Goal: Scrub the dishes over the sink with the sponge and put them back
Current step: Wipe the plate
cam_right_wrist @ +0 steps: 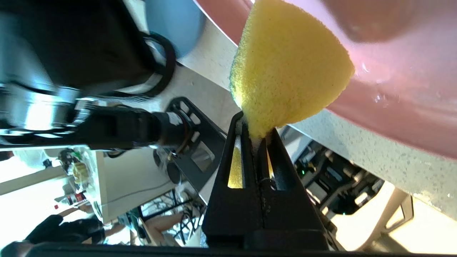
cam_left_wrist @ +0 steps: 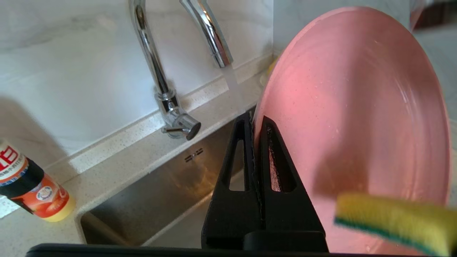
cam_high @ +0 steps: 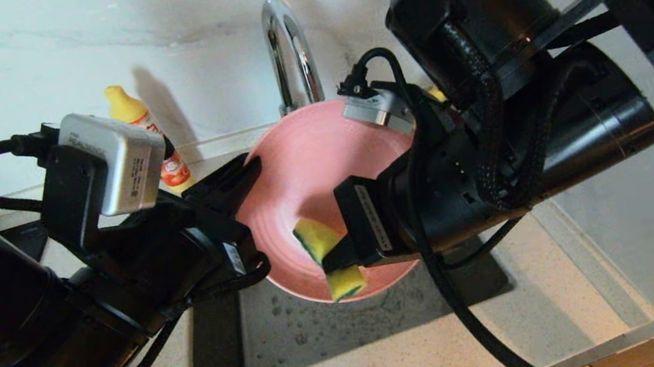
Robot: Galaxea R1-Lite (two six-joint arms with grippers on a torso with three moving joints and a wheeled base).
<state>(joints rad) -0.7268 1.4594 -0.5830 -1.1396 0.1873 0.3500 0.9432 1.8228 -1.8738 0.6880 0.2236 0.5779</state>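
A wide pink plate (cam_high: 312, 166) is held tilted on edge over the steel sink (cam_high: 322, 331). My left gripper (cam_high: 248, 169) is shut on its left rim, and the left wrist view shows both fingers (cam_left_wrist: 246, 153) clamping that rim of the plate (cam_left_wrist: 357, 107). My right gripper (cam_high: 331, 264) is shut on the middle of the yellow sponge (cam_high: 326, 247), whose green layer shows at its edge. The sponge (cam_right_wrist: 289, 71) lies against the plate's lower inner face (cam_right_wrist: 410, 89). A light-blue plate (cam_right_wrist: 175, 25) shows on the counter behind my left arm. The teal bowl is out of view.
The chrome arched tap (cam_high: 289, 48) rises right behind the plate, and a pale stream of water (cam_left_wrist: 234, 80) falls from its spout. A dish-soap bottle (cam_high: 147, 132) with a yellow cap stands on the counter at the sink's back left. Speckled counter borders the sink at front and right.
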